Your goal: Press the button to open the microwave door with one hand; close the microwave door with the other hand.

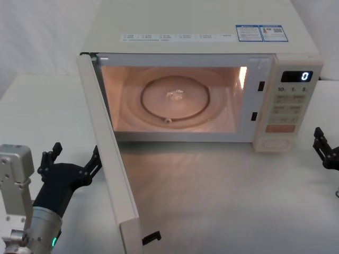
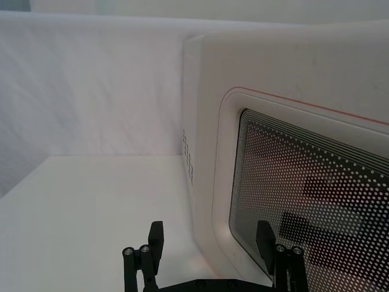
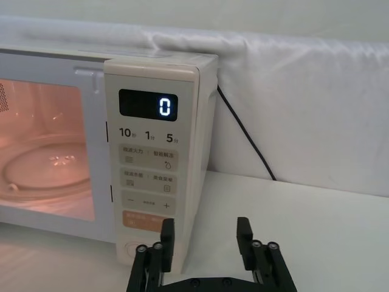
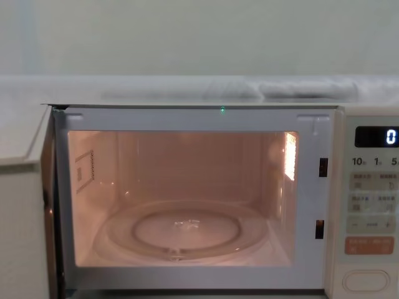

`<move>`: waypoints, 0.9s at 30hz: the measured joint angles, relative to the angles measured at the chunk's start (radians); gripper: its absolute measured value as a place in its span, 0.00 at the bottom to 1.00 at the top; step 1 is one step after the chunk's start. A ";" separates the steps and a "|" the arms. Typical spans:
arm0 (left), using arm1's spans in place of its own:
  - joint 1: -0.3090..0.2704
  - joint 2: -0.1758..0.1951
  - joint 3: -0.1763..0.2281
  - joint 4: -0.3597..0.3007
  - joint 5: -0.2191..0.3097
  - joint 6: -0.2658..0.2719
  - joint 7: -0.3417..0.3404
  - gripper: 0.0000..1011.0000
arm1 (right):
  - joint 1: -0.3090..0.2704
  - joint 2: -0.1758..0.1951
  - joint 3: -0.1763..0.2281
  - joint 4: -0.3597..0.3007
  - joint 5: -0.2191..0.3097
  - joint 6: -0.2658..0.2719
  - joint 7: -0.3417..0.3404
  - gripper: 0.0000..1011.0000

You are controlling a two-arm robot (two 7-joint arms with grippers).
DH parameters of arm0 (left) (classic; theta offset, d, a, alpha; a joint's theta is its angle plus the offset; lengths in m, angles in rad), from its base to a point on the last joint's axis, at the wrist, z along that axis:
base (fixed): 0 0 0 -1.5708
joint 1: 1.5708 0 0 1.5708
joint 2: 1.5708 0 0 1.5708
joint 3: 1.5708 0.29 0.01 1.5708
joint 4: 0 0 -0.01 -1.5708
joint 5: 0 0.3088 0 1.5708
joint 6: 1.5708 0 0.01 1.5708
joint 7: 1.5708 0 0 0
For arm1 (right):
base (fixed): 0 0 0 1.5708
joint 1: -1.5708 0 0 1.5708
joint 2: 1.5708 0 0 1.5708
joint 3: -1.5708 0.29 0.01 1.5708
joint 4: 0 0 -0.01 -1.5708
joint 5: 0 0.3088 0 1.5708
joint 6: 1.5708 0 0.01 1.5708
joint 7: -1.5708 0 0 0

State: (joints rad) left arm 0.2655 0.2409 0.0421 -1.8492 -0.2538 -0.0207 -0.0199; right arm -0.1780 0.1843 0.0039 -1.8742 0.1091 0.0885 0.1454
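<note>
The microwave door (image 1: 112,174) stands swung wide open toward me, hinged on the left; its dotted window and pink outline face my left wrist camera (image 2: 304,158). My left gripper (image 1: 74,160) is open just left of the door's outer face, one fingertip (image 2: 264,237) in front of the window. The cavity is lit, with the glass turntable (image 4: 181,230) inside. The wide cream button (image 1: 279,143) sits at the bottom of the control panel (image 4: 365,281), below the orange key. My right gripper (image 1: 324,148) hangs open to the right of the panel (image 3: 205,234), a little back from the button (image 3: 129,249).
The microwave (image 1: 201,26) stands at the back of a white table (image 1: 228,201). The display (image 3: 163,107) reads 0. A black cable (image 3: 243,131) runs down the white backdrop behind the oven's right side. Bare tabletop lies in front of the cavity and left of the door.
</note>
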 joint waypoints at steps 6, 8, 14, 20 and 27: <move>0.000 0.000 0.000 0.000 0.000 0.000 0.000 0.99 | 0.000 0.000 -0.001 0.000 -0.001 0.000 0.000 0.79; 0.000 0.000 0.000 0.000 0.000 0.000 0.000 0.99 | 0.001 0.000 -0.001 0.000 -0.001 0.000 0.000 0.85; 0.000 0.000 0.000 0.000 0.000 0.000 0.000 0.99 | 0.001 0.000 -0.001 0.000 -0.001 0.000 0.000 0.99; 0.000 0.000 0.000 0.000 0.000 0.000 0.000 0.99 | 0.001 0.000 -0.001 0.000 -0.001 0.000 0.000 0.99; 0.000 0.000 0.000 0.000 0.000 0.000 0.000 0.93 | 0.001 0.000 -0.001 0.000 -0.001 0.000 0.000 0.99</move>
State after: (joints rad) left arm 0.2655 0.2409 0.0421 -1.8492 -0.2538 -0.0207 -0.0199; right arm -0.1773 0.1839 0.0027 -1.8742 0.1082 0.0887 0.1451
